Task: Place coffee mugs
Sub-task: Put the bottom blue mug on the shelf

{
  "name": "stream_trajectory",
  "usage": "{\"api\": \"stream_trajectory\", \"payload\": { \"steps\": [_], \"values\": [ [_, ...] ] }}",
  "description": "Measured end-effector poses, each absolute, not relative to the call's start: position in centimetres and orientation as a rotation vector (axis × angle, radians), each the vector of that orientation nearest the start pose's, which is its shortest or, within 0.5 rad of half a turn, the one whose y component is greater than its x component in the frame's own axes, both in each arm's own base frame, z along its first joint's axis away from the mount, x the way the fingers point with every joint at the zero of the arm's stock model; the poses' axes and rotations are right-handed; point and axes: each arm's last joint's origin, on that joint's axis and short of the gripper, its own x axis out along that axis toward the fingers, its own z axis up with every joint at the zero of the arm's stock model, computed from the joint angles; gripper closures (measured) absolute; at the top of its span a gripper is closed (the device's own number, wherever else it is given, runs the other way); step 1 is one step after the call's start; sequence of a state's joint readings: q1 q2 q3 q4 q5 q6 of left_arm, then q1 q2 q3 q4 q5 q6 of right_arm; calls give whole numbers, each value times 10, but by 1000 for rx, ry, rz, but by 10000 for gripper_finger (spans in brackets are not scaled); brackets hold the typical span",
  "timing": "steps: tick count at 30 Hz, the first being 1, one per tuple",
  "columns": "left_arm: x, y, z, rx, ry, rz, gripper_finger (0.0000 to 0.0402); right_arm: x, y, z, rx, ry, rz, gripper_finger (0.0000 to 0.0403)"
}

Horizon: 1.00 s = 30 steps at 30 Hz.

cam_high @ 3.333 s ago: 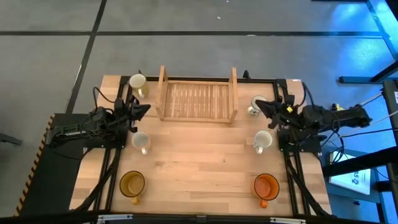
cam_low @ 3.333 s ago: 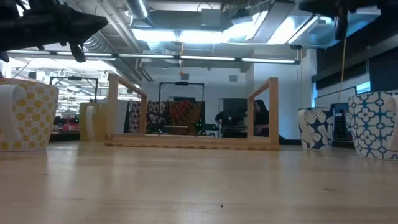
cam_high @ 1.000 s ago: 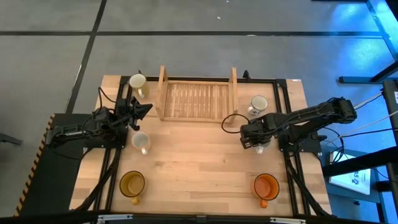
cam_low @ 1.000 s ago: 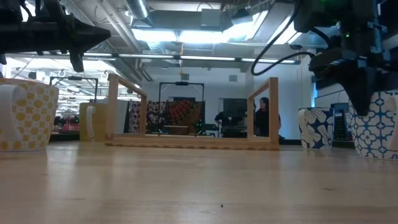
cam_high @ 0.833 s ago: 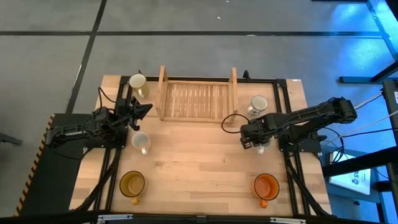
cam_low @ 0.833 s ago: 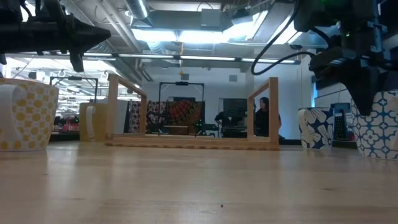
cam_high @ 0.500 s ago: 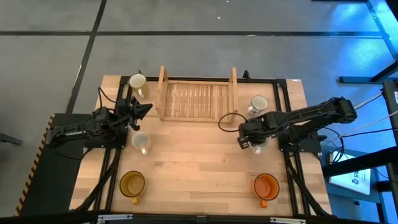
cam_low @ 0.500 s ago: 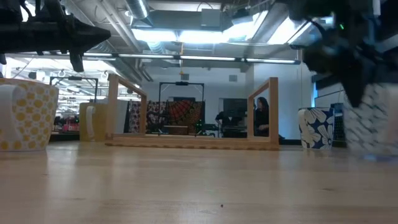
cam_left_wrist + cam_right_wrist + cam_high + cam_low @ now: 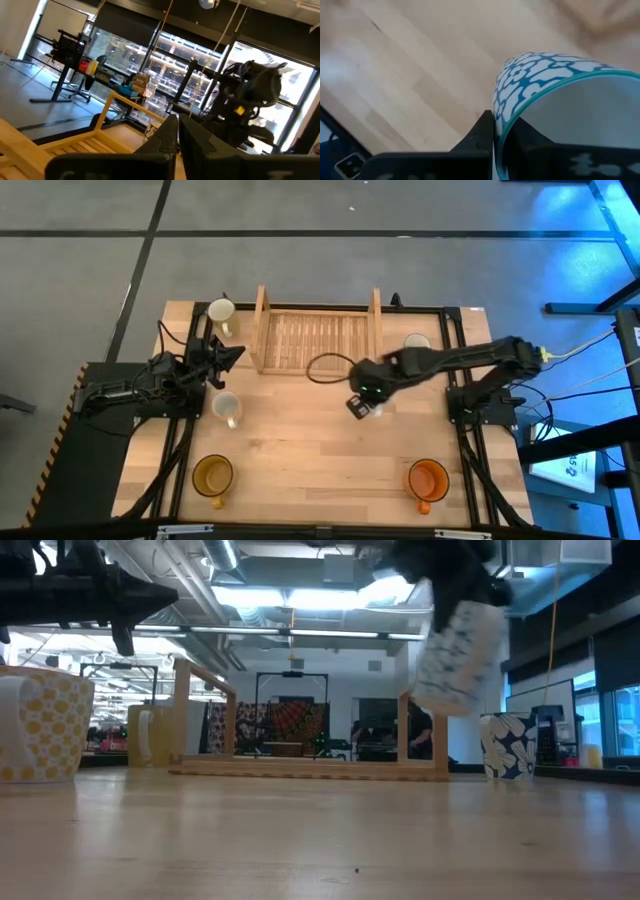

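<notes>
My right gripper [image 9: 362, 401] is over the middle of the table, in front of the wooden slatted rack [image 9: 318, 340], and is shut on a white mug with a blue pattern [image 9: 459, 652]. The low view shows that mug tilted in the air. My left gripper [image 9: 226, 358] waits shut by the rack's left end, above the table. Standing on their bases are a pale mug [image 9: 220, 312] at the far left, a yellow-dotted one [image 9: 228, 408], the amber mug [image 9: 213, 475], the orange mug [image 9: 427, 478] and a blue-patterned mug [image 9: 415, 341] at the far right. My right gripper holds the blue-patterned mug by its wall at the rim [image 9: 496, 116]. One finger [image 9: 481, 131] is outside the wall and the other [image 9: 526, 136] is inside the cup. The mug is lifted clear of the table, tilted, and hangs below the gripper [image 9: 440, 570].
The rack's two upright ends [image 9: 437, 720] rise at the far side, with slats between them. Bare tabletop [image 9: 320, 450] lies between the near mugs. Black frame rails [image 9: 180, 450] run along both sides of the table. A person [image 9: 418, 730] sits in the room beyond.
My right gripper has lifted the blue-patterned mug off the table near the right side. It has carried the mug toward the table's left, to the middle in front of the rack. The mug has gone from upright on the wood to tilted in the air.
</notes>
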<state>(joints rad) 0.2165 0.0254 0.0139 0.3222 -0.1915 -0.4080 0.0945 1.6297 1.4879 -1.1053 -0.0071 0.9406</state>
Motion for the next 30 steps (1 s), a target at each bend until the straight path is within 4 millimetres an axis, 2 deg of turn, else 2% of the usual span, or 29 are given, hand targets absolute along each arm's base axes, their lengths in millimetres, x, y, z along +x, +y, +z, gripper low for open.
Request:
{"api": "stream_trajectory", "payload": {
  "steps": [7, 15, 23, 27, 30],
  "values": [
    [90, 26, 197, -400, -399, 370, 392, 352, -9, 325, 660, 1135, -495, 400],
    [89, 27, 197, -404, -405, 397, 392, 380, -85, 325, 556, 1029, -596, 400],
    [89, 28, 196, -408, -399, 428, 392, 376, -160, 308, 568, 1079, -681, 401],
    [89, 28, 194, -413, -389, 429, 392, 370, -197, 288, 627, 1123, -712, 401],
    [90, 28, 194, -414, -381, 431, 392, 364, -216, 272, 680, 1184, -716, 401]
  ]
}}
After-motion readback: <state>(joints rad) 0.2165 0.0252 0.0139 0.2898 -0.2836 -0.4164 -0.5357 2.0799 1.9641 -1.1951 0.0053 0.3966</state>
